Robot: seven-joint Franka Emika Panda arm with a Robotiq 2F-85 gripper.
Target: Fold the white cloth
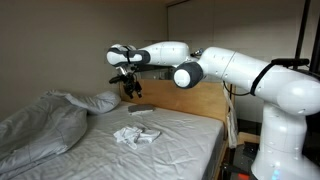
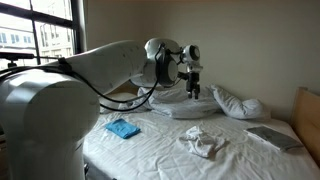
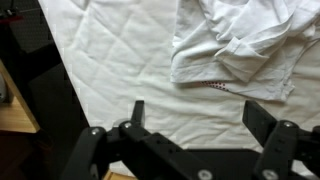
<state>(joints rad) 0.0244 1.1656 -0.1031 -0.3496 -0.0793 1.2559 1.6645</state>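
The white cloth lies crumpled on the bedsheet near the middle of the bed; it also shows in an exterior view and in the wrist view, with a line of red dots along one hem. My gripper hangs high above the bed, well clear of the cloth, and shows in an exterior view too. In the wrist view its two black fingers are spread wide apart with only sheet between them. It is open and empty.
A big rumpled grey-white duvet and a pillow lie at one end of the bed. A blue object and a grey flat item rest on the sheet. A wooden headboard stands behind.
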